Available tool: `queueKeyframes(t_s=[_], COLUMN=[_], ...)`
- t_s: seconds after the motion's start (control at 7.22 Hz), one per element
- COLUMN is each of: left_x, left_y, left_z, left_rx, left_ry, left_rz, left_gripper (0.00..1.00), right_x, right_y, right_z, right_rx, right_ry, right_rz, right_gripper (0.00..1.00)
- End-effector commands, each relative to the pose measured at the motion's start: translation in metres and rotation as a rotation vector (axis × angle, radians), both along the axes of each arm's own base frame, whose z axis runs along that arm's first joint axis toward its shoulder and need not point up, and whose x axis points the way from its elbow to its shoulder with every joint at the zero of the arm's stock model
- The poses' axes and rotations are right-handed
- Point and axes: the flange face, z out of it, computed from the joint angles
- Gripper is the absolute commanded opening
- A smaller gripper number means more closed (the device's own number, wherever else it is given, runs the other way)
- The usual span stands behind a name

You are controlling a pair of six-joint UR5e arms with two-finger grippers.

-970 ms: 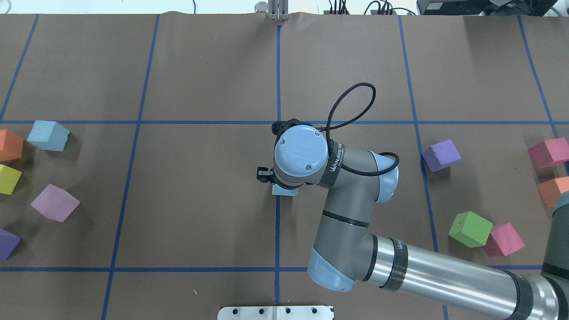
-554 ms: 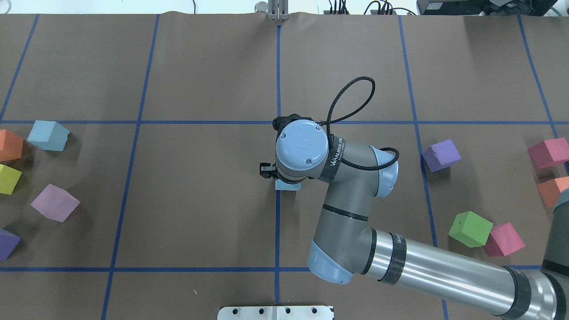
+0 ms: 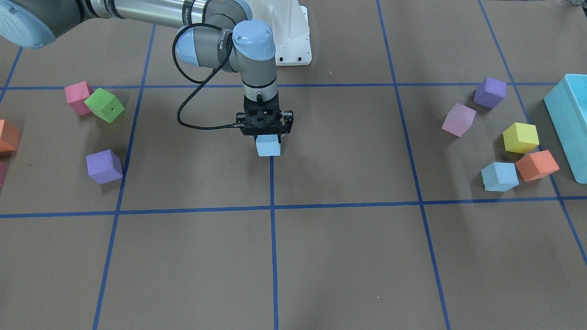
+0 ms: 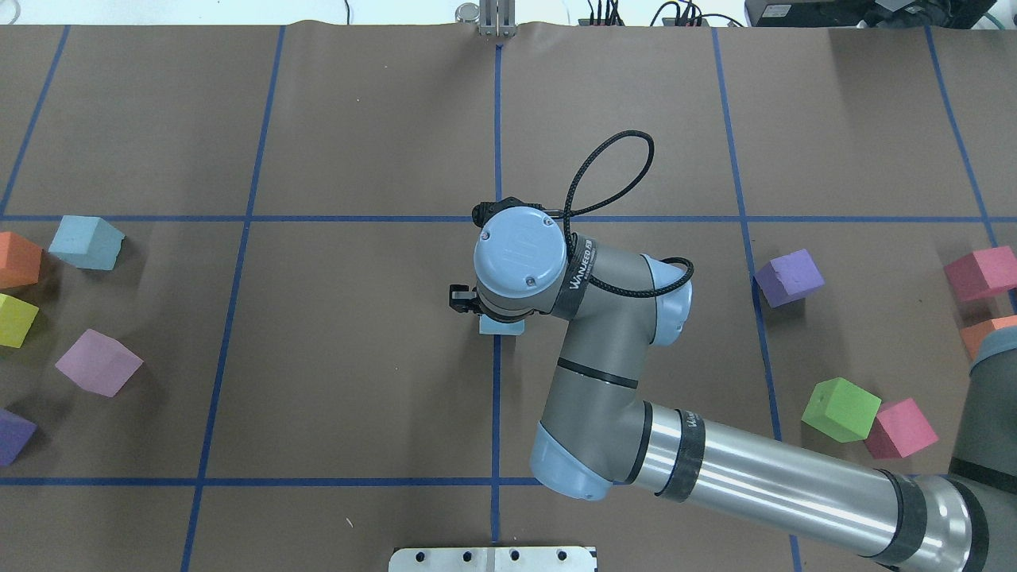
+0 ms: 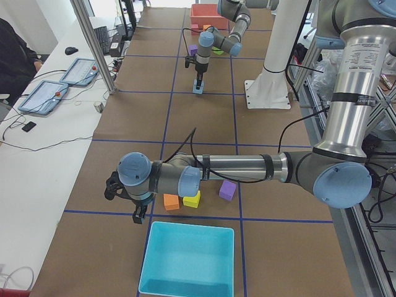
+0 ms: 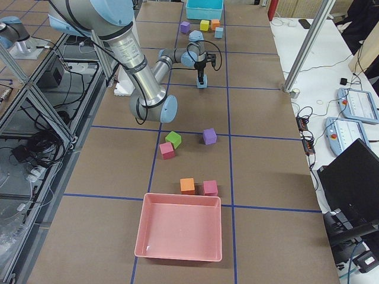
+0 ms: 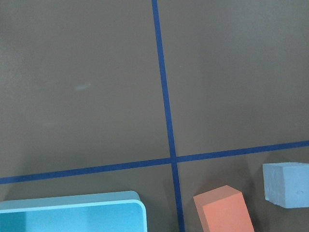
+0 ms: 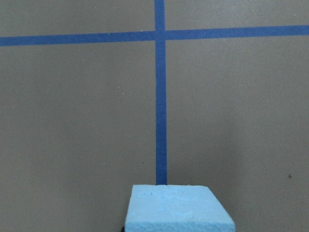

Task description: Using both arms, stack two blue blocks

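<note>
Across the brown-papered table [image 4: 357, 381], gridded in blue tape [image 4: 357, 218], the left gripper [image 5: 125, 201] hangs by the turquoise box [image 5: 185, 260], jaws unreadable from here, a loose blue block [image 4: 86, 242] sits beside an orange cube [image 4: 16, 260], and mid-table the right gripper [image 3: 268, 139] clamps the second blue block [image 3: 268, 146] on the centre line.

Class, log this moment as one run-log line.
right hand: shut on centre blue block | left hand: grip unclear, near turquoise box | second blue block: unstacked, untouched
</note>
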Motion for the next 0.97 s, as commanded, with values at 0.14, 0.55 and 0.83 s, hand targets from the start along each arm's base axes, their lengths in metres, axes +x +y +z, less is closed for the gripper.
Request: queueKeyframes(t_s=[0.14, 0.55, 0.83], left_x=[0.0, 0.0, 0.0], left_y=[0.0, 0.0, -0.002], left_z=[0.0, 0.0, -0.007], left_rx=[0.0, 0.0, 0.002], left_ry=[0.0, 0.0, 0.001], left_rz=[0.0, 0.0, -0.006], left_gripper=[0.98, 0.98, 0.98], right_x=[-0.008, -0.008, 0.02], right_y=[-0.004, -0.004, -0.032], right_z=[0.002, 0.0, -0.002], right_rx=[-0.001, 0.008, 0.066], right_ry=[0.016, 0.011, 0.007], right_rz=[0.007, 0.01, -0.013], right_gripper=[0.78, 0.99, 1.0])
